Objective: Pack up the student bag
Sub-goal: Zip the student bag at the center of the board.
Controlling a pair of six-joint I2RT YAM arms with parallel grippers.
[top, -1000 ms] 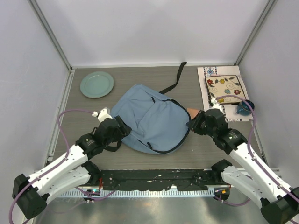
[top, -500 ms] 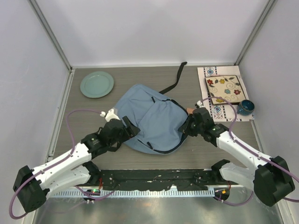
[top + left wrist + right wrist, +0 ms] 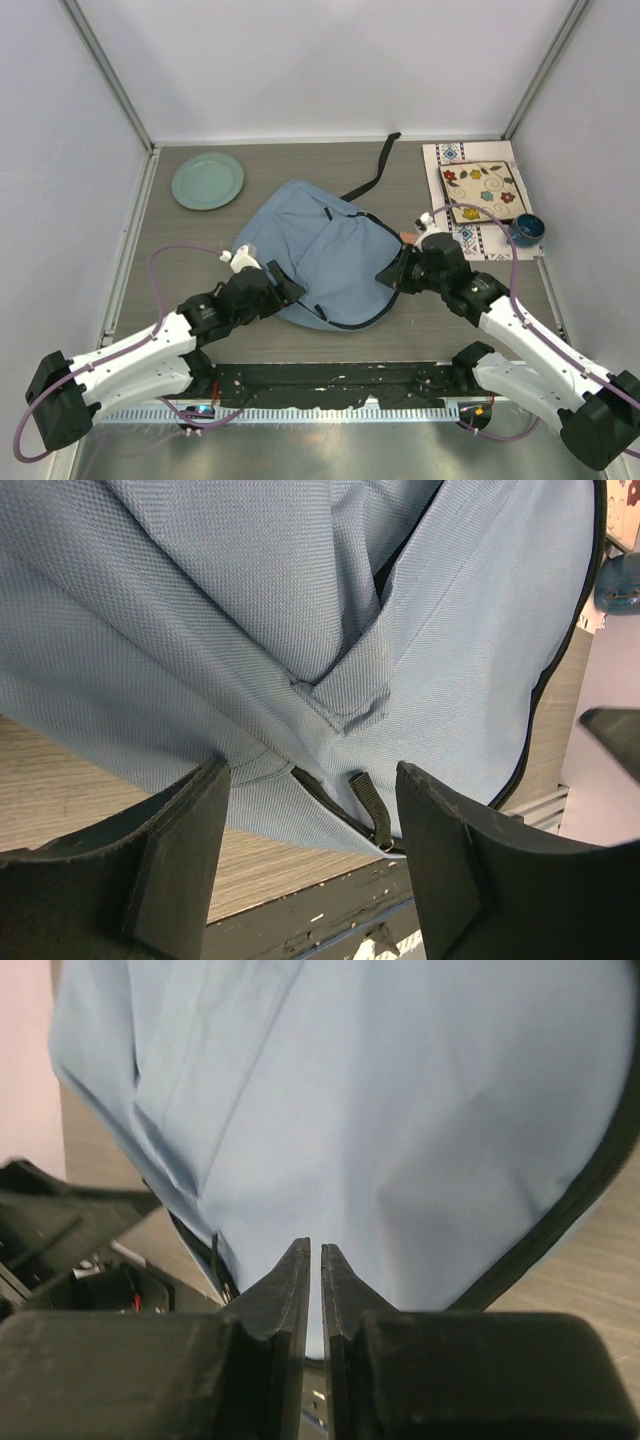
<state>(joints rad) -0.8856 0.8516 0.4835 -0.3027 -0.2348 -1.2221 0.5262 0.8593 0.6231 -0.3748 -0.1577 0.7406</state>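
Note:
The student bag [image 3: 320, 250] lies flat in the middle of the table, light blue-grey with dark zipper lines. My left gripper [image 3: 288, 290] is open at its near left edge. In the left wrist view the fingers stand wide around the bag's hem [image 3: 200, 600], with a black zipper pull [image 3: 370, 800] between them, untouched by either finger. My right gripper [image 3: 387, 274] is at the bag's right edge. In the right wrist view its jaws stand almost together, above the bag with no fabric between their tips [image 3: 315, 1250].
A green plate [image 3: 207, 180] sits at the back left. At the back right a flowered square tile [image 3: 484, 192] lies on a patterned mat [image 3: 450, 155], with a blue cup [image 3: 525, 230] beside it. The bag's black strap [image 3: 375, 170] trails toward the back wall.
The right gripper has closed and moved left over the bag's right edge. The left gripper has slid right along the bag's near edge and opened slightly wider.

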